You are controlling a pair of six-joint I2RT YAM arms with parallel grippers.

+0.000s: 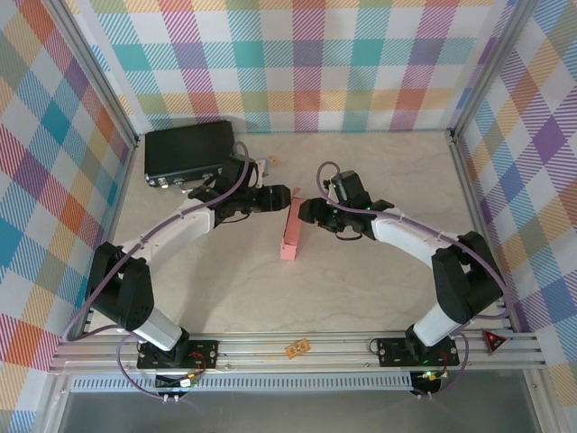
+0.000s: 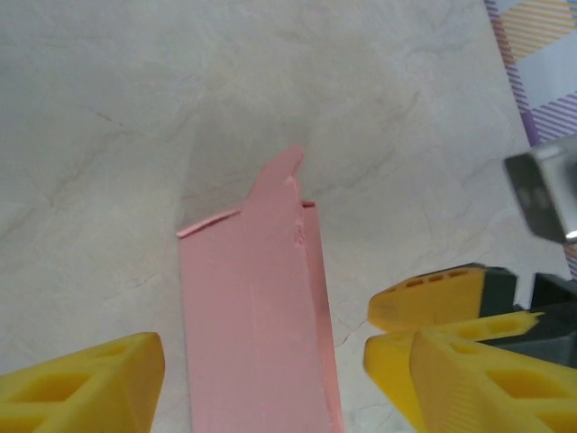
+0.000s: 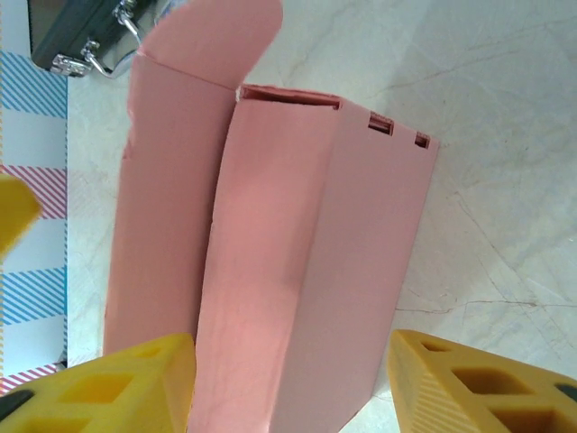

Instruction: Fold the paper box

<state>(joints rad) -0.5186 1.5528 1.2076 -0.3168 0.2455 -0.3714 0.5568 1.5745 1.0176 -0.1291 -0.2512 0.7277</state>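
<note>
The salmon-pink paper box point(image 1: 290, 233) stands partly folded in the middle of the table, narrow and on edge. My left gripper point(image 1: 285, 197) reaches toward its far end from the left, my right gripper point(image 1: 306, 213) from the right. In the left wrist view the left gripper point(image 2: 263, 356) is open, its yellow fingers well apart on either side of the box point(image 2: 252, 316), whose rounded flap sticks out at the far end. In the right wrist view the right gripper point(image 3: 290, 347) is open astride the box point(image 3: 297, 253); its left pad point(image 3: 144, 383) is clear of the card.
A black hard case point(image 1: 185, 152) with metal latches lies at the back left, also seen as the case point(image 3: 81, 36) in the right wrist view. Checked walls and aluminium rails close in the table. A small tag point(image 1: 297, 346) lies on the front rail.
</note>
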